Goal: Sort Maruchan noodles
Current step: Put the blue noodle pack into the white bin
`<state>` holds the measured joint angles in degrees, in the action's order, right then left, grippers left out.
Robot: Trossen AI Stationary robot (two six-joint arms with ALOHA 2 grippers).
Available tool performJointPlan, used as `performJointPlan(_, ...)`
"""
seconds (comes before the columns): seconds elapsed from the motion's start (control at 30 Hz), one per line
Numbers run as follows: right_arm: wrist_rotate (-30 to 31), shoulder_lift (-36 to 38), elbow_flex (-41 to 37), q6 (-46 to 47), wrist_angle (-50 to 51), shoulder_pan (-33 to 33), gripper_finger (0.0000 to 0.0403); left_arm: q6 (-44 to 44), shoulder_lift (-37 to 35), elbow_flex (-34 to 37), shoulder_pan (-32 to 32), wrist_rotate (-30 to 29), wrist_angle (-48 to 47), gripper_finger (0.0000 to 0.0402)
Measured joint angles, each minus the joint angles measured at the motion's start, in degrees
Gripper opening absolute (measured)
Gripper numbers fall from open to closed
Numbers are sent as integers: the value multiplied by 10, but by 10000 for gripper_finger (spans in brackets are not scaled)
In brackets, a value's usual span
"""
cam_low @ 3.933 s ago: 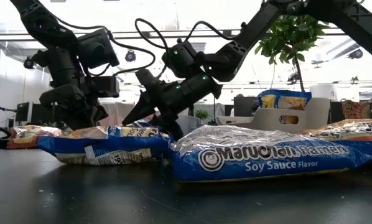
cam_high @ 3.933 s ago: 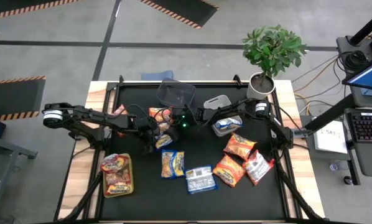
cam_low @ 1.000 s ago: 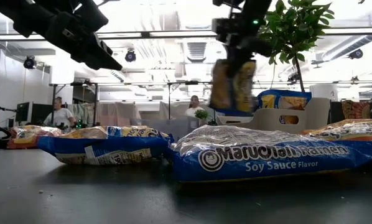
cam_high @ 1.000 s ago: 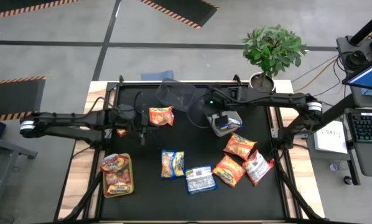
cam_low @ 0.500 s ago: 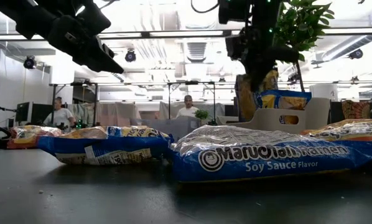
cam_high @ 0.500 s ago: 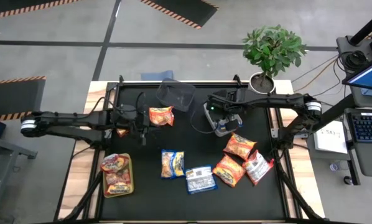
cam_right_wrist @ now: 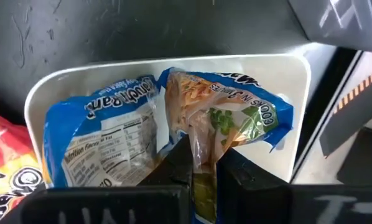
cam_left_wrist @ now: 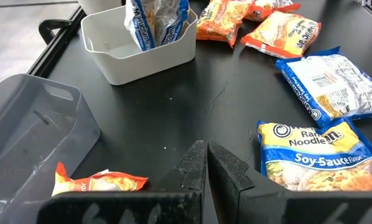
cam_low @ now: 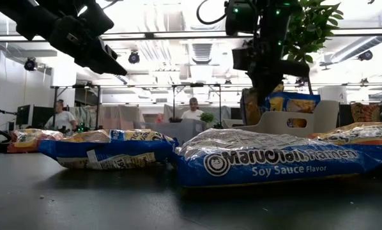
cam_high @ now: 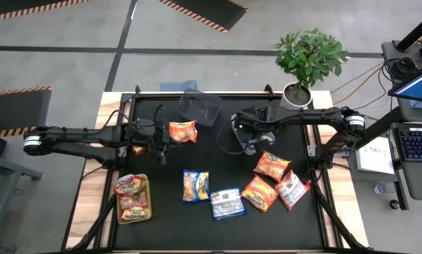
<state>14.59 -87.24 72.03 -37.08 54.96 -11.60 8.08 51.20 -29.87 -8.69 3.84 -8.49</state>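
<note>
Right gripper (cam_right_wrist: 201, 186) is pinched tight on the edge of a blue-and-yellow crinkly plastic noodle packet (cam_right_wrist: 226, 124), holding it on edge inside the small white rectangular plastic bin (cam_right_wrist: 173, 65). A second blue packet (cam_right_wrist: 102, 146) already stands in that bin, so upright stacking looks intended to save room. Grip not released yet.

Left gripper (cam_left_wrist: 206, 168) has its fingers closed together on nothing, hovering well apart from the white bin, near an orange packet (cam_left_wrist: 99, 182) lying beside the dark grey translucent bin (cam_left_wrist: 30, 130). Judgement: orange kind goes there next. Other packets lie flat on the black tabletop (cam_high: 218, 169) near the white bin, unsorted.
</note>
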Motion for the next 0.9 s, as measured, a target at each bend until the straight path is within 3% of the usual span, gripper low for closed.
performJointPlan(0.27,0,0,-22,5,0,0,34,0,0,0,0,0,0,0)
performJointPlan(0.63,0,0,-32,42,0,3,143,0,0,0,0,0,0,0)
performJointPlan(0.9,4,1,-13,41,18,23,190,0,0,0,0,0,0,0)
